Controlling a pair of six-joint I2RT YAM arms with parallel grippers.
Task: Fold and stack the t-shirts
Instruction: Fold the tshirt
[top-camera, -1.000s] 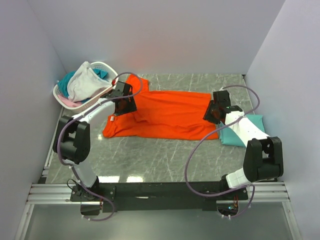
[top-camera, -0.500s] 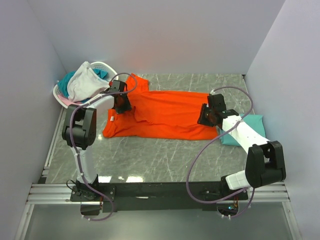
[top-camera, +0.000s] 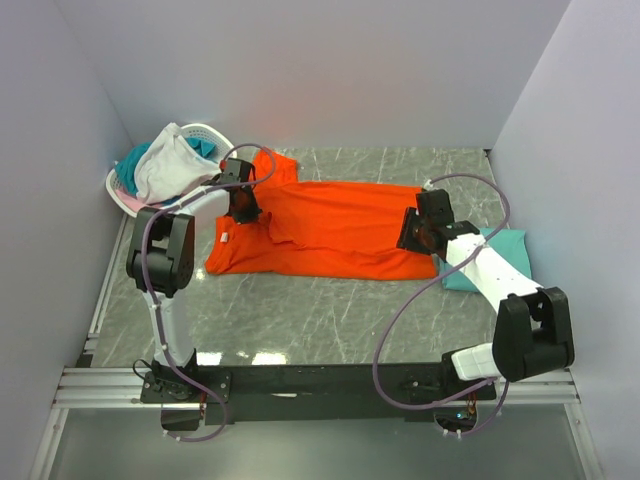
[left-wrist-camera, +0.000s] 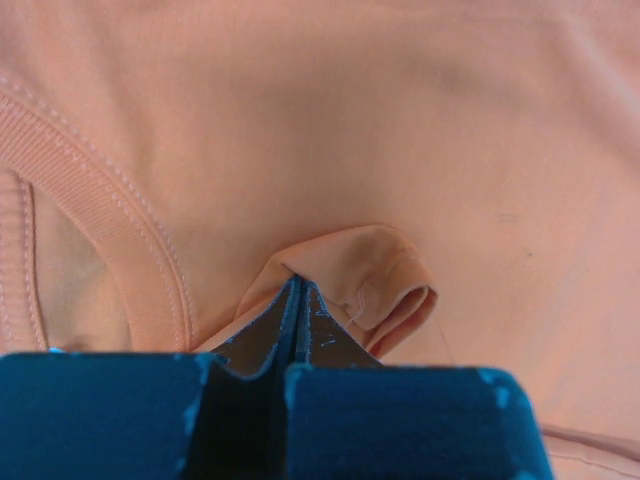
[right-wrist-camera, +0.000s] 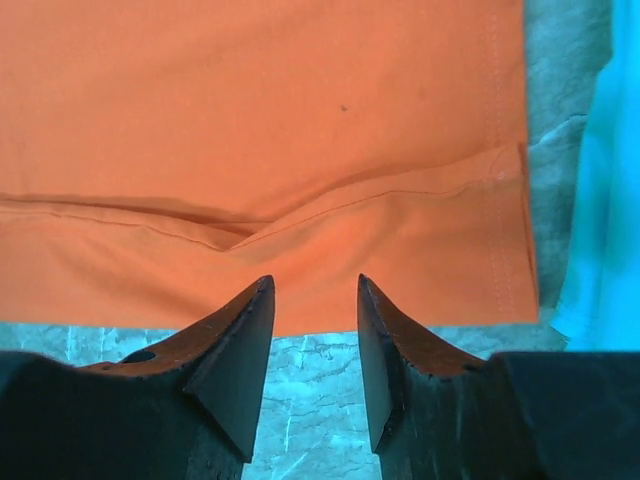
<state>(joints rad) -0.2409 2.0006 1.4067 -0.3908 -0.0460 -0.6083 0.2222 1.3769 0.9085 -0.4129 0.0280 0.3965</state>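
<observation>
A large orange t-shirt lies spread across the marble table. My left gripper sits at its collar end, and in the left wrist view it is shut on a small pinched fold of the orange cloth beside the ribbed collar. My right gripper hovers at the shirt's near right corner; its jaws stand open over the hem, holding nothing. A folded teal t-shirt lies at the right, partly under the right arm, its edge showing in the right wrist view.
A white perforated basket stands at the back left with a white garment, a teal one and a pink one in it. Walls close in the left, back and right sides.
My left gripper has shifted slightly toward the collar and closed on a fold of the orange shirt. The right gripper has edged left over the hem and opened a little wider.
</observation>
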